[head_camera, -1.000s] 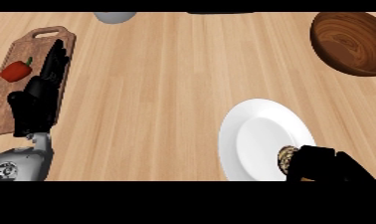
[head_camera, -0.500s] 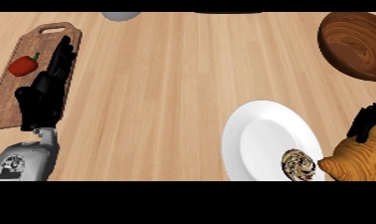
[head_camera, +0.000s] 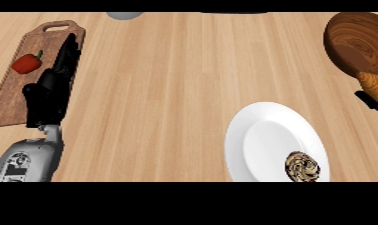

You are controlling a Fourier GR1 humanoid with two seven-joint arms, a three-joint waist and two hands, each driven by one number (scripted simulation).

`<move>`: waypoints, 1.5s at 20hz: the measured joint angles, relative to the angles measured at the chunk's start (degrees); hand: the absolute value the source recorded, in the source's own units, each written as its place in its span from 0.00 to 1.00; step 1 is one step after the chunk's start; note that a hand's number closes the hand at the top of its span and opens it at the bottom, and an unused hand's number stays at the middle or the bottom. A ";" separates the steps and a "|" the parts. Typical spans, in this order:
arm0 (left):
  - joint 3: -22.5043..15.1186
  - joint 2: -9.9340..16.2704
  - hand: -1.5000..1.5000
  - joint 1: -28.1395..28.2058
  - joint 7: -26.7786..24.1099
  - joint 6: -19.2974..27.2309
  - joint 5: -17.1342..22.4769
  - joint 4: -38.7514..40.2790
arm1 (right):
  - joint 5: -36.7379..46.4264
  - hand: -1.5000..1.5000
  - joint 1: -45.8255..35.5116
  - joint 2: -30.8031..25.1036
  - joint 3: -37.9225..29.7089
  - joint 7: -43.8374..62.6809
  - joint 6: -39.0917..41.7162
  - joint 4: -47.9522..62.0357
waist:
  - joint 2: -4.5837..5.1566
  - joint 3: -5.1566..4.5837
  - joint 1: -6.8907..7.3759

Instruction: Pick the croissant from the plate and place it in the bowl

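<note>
On the near side of the counter point(head_camera: 184, 94), the white plate point(head_camera: 255, 139) holds a small round brown-and-cream patterned item point(head_camera: 303, 165) near its lower right. The left robot hand point(head_camera: 50, 89) rests open, fingers straight, over the cutting board point(head_camera: 22, 96) beside a red pepper point(head_camera: 27, 63). Farther right, the croissant point(head_camera: 369, 82), golden-brown, sits at the frame edge just below the wooden bowl point(head_camera: 354, 44), evidently carried by the right robot hand point(head_camera: 366, 100), whose grip I cannot tell. Best to lift over the rim, centre it, then release.
</note>
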 measured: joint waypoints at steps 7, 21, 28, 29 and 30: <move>-0.07 -0.66 0.50 -0.96 -1.11 -0.48 -0.10 1.10 | 8.08 1.00 -11.62 -5.83 -1.19 -12.84 -9.26 24.23 | 0.35 0.04 1.06; -0.98 -1.39 0.50 -3.12 -0.49 -1.25 -0.38 0.74 | 20.48 0.00 -24.93 -11.93 -2.14 -27.53 -28.92 60.27 | 1.60 0.30 3.91; -1.52 -2.01 0.50 -3.87 -0.32 -1.06 -0.76 0.60 | 19.11 0.00 -28.88 -12.83 -3.47 -30.72 -22.28 70.13 | 2.01 0.47 4.60; -1.60 -2.13 0.50 -3.90 -0.65 -1.01 -0.87 0.98 | 18.78 0.00 -29.42 -12.87 -3.73 -31.49 -21.29 70.94 | 2.14 0.49 4.65; -1.44 -2.10 0.50 -3.96 -0.91 -1.03 -0.81 1.30 | 18.25 0.00 -30.00 -12.92 -4.22 -32.15 -20.38 71.75 | 2.18 0.49 4.63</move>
